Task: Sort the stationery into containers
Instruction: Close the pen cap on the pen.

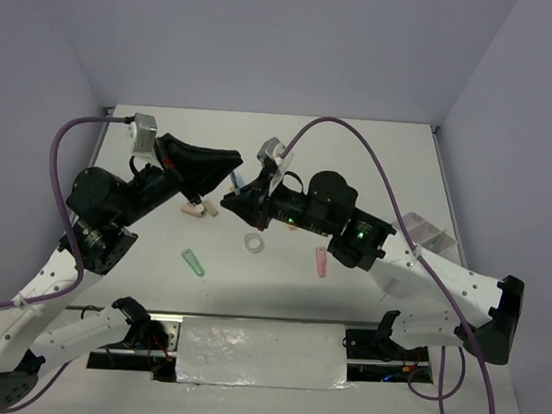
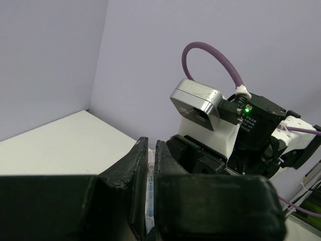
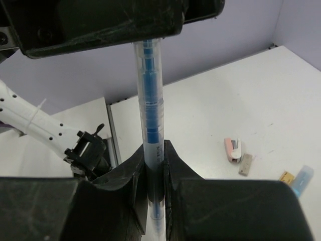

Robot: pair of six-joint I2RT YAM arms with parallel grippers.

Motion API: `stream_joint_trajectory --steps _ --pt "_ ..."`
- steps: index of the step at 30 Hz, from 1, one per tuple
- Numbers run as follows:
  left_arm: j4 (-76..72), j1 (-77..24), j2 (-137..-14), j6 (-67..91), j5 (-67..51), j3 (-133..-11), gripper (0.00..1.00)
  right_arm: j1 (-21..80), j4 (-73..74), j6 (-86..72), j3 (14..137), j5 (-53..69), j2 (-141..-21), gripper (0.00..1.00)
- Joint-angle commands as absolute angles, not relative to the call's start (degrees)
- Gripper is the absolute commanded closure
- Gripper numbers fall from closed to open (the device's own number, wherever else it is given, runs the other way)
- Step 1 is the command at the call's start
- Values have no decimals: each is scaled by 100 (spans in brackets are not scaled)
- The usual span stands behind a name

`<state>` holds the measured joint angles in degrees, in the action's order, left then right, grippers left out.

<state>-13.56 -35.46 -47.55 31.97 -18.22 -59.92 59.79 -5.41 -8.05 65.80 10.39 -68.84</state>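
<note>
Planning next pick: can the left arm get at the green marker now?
Probably not: path to the green marker looks free, but the left gripper is shut on the blue pen, which the right gripper also clamps.

pen [image 3: 153, 125] bars centre, table [image 1: 215, 132] beyond apparently open

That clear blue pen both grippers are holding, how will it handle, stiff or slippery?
Probably stiff: the pen runs straight between the right gripper and the left gripper without sagging. Its smooth clear barrel looks slippery, so it may slide lengthwise in a light pinch. Round and thin, it would likely roll if laid on the table.
</note>
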Motion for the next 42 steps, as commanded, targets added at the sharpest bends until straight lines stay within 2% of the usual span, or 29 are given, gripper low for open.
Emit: stream_joint_trajectory --steps 1,6,17,19,23,27,31,33,36,37,38,40,42 --pt "-1240 -3604 -4799 3366 -2425 -5933 100 5775 -784 -458 7513 852 -7118 100" --pt "-1309 -3603 -4702 3506 -2505 -5432 100 5546 -343 -246 8996 1125 -7706 100" --pt "-1160 -3700 -4501 3463 -2549 -4659 100 5344 -44 -299 10502 1309 -8419 100" --pt "-1047 -3700 -4387 3341 -2382 -4693 100 5344 -44 -229 10416 1467 -8464 100" --pt "-800 -3700 -4525 3051 -2592 -5245 100 5379 -456 -448 9355 2081 -8411 100" --pt "-844 -3700 -4895 3050 -2874 -5677 100 5449 -790 -650 8913 1944 -8403 100" --pt "-677 -3691 -4809 2988 -2453 -5757 100 5458 -774 -572 8509 1592 -8209 100" --pt "-502 -3700 -4685 2953 -2006 -5766 83 5441 -747 -519 8377 1425 -8113 100" --pt "-335 -3700 -4439 2944 -1425 -5836 66 5423 -738 -492 8095 1293 -8051 100" --pt "-177 -3691 -4351 2953 -1267 -5958 56 5405 -738 -501 7956 1188 -8051 100" --pt "-80 -3700 -4316 2962 -883 -6029 28 5388 -782 -536 7885 1152 -8051 100" --pt "313 -3691 -4246 3032 -398 -6309 1 5344 -817 -562 7666 960 -8016 100" --pt "666 -3683 -4219 3154 521 -6555 1 5248 -931 -667 7480 853 -7972 100"
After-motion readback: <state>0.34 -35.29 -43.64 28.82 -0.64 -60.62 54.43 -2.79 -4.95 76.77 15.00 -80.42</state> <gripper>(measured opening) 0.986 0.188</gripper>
